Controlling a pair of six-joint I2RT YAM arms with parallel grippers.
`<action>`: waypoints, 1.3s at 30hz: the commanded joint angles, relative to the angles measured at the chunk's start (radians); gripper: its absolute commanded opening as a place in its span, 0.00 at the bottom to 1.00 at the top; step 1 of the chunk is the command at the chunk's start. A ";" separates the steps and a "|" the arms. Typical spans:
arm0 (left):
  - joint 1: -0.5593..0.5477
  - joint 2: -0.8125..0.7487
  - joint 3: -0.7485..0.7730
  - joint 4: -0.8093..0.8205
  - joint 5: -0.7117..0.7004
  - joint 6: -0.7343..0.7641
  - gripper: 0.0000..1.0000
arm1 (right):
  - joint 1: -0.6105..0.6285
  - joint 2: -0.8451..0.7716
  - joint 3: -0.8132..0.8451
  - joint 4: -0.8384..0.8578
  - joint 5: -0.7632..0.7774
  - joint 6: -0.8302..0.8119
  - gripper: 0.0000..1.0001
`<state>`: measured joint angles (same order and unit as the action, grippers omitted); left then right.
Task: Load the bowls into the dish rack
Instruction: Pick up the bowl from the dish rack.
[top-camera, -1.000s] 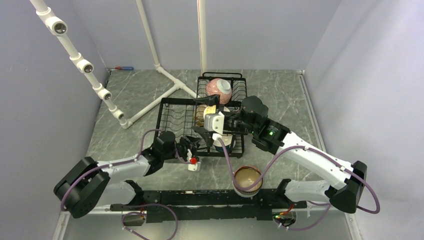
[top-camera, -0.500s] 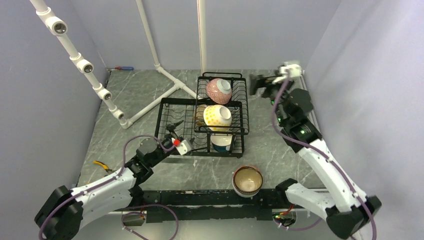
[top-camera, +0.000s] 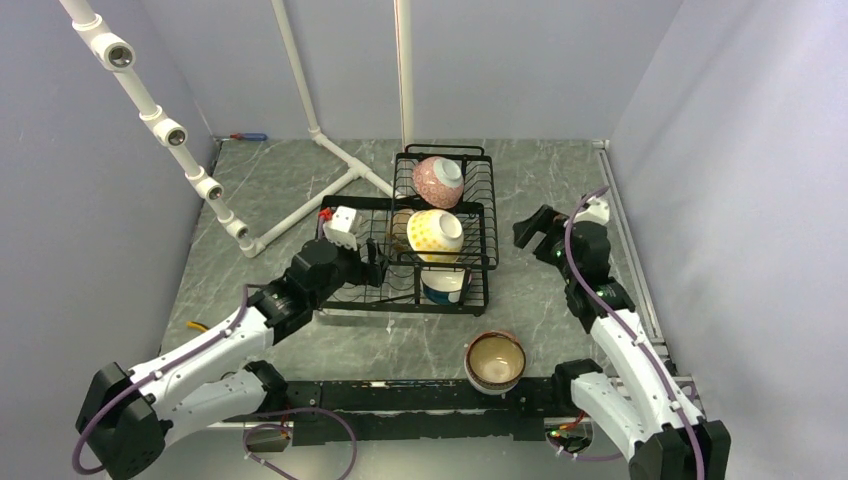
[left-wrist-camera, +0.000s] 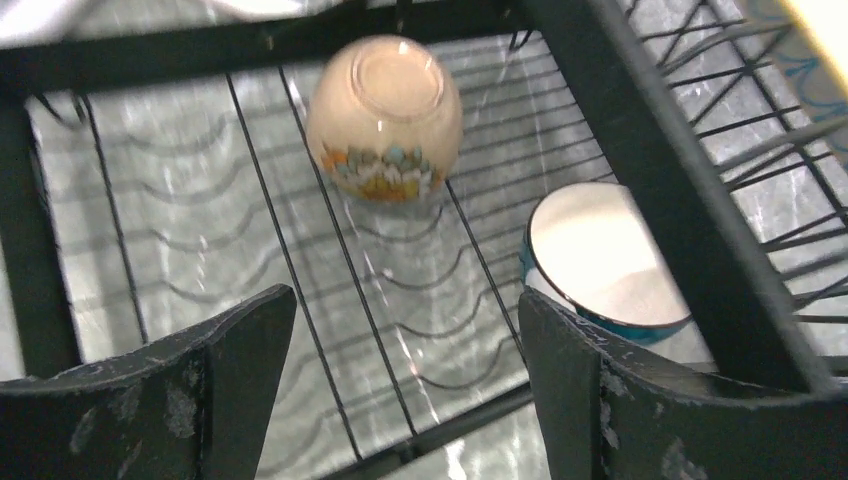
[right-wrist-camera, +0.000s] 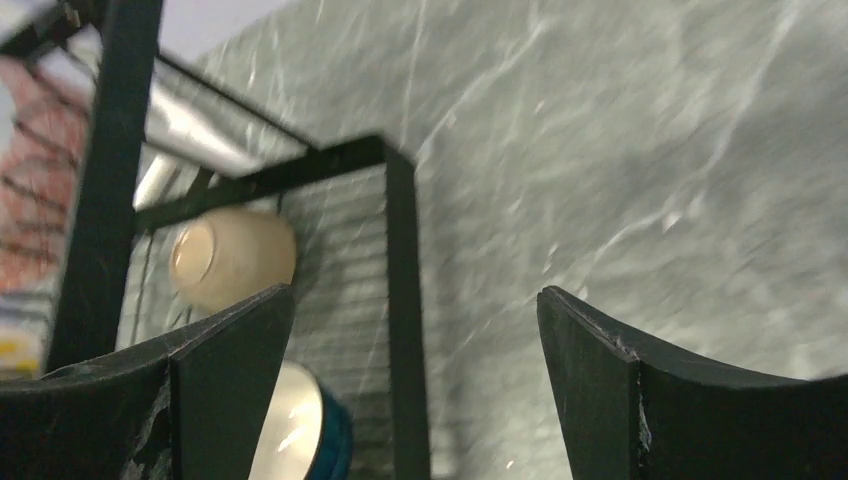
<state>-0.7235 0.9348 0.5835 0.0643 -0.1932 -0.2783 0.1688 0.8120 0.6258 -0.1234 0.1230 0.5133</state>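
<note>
My left gripper (left-wrist-camera: 405, 300) hangs wide open and empty over the lower tray of the dish rack (top-camera: 400, 309). Below it, inside the rack, a cream flowered bowl (left-wrist-camera: 385, 115) lies upside down, and a teal-rimmed white bowl (left-wrist-camera: 600, 260) sits mouth-up toward the rack's right side. My right gripper (right-wrist-camera: 415, 292) is spread just as wide, holding nothing, off the rack's right side and facing its right-hand frame. The rack's raised basket carries the pink-patterned bowl (top-camera: 437, 182), with the yellow-dotted bowl (top-camera: 434, 232) just nearer.

One bowl is outside the rack: the brown-rimmed bowl (top-camera: 496, 360), upright on the table off the rack's near right corner. It is round, so there is no long axis to line up with; I would take it by the rim. It lies nearer to my bases than either hand does. I judge my right arm the handier one, since it is clear of the rack on that side.
</note>
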 joint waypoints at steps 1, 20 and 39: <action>-0.001 0.023 0.028 -0.170 -0.015 -0.388 0.86 | -0.001 -0.002 -0.073 0.015 -0.276 0.174 0.95; 0.260 0.395 -0.049 0.346 0.771 -0.825 0.73 | 0.005 0.164 -0.222 0.260 -0.737 0.378 0.75; 0.162 0.744 0.164 0.320 0.953 -0.835 0.58 | 0.157 0.382 -0.167 0.292 -0.704 0.373 0.55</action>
<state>-0.5426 1.6276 0.7185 0.3332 0.6849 -1.0977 0.3206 1.1728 0.4332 0.0944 -0.5800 0.8810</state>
